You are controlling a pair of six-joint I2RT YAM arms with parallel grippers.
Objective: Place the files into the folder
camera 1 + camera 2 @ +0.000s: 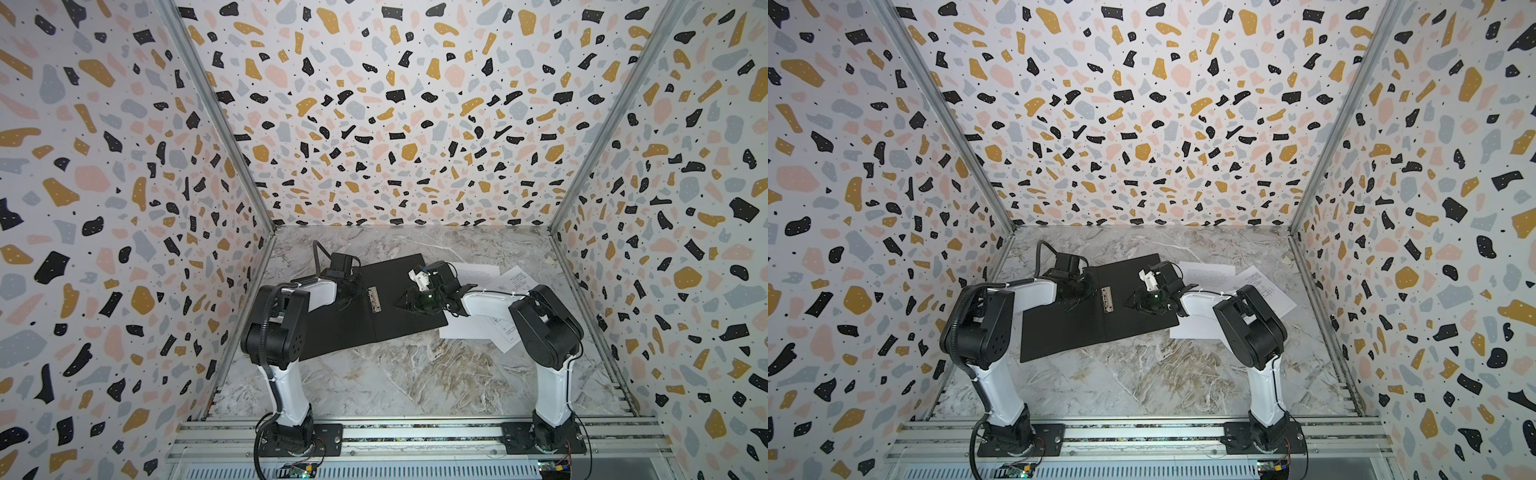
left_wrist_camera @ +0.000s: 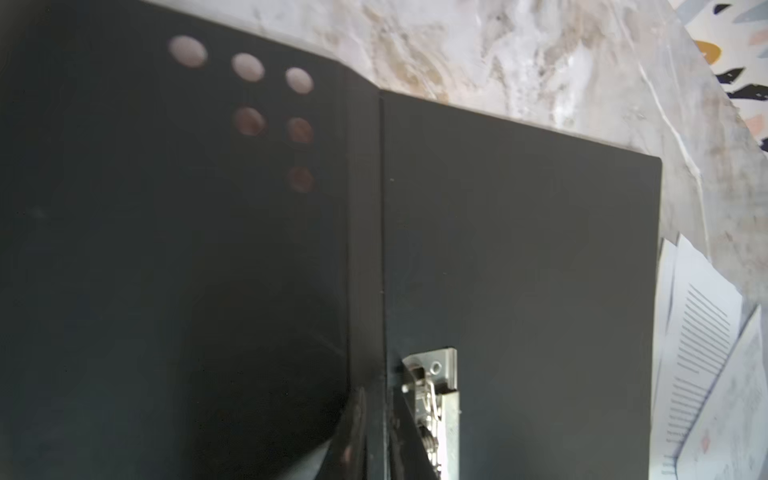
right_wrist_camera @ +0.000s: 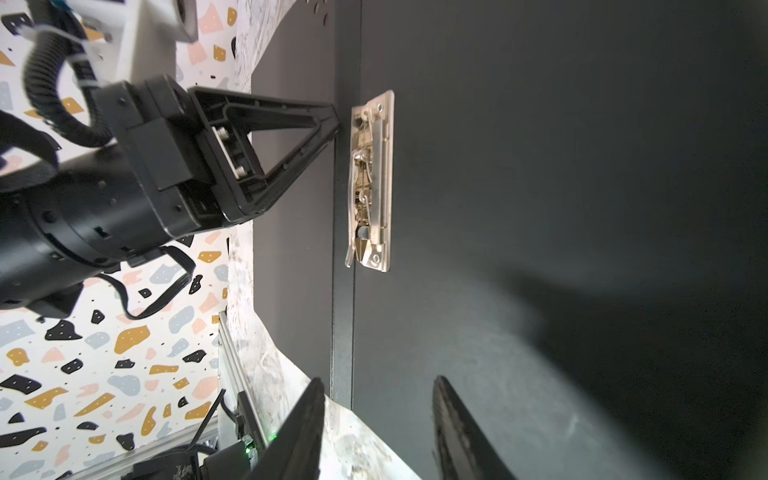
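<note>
The folder (image 1: 399, 320) (image 1: 1067, 332) lies spread open on the marble table, matte black inside up. A metal clip (image 1: 375, 298) (image 3: 372, 178) is fixed beside its spine. My left gripper (image 1: 353, 297) (image 3: 334, 120) is shut, its tips down on the spine at one end of the clip (image 2: 436, 399). My right gripper (image 1: 401, 302) (image 3: 378, 382) hovers open over the folder's right panel, nothing between its fingers. The files lie right of the folder: a text sheet (image 1: 478, 272) (image 2: 698, 332) and a diagram sheet (image 1: 513, 282) (image 1: 1266, 291), partly under my right arm.
Terrazzo-patterned walls (image 1: 124, 208) close in the table at the left, back and right. An aluminium rail (image 1: 415, 432) with both arm bases runs along the front. Bare marble (image 1: 415, 374) shows between the folder and the rail.
</note>
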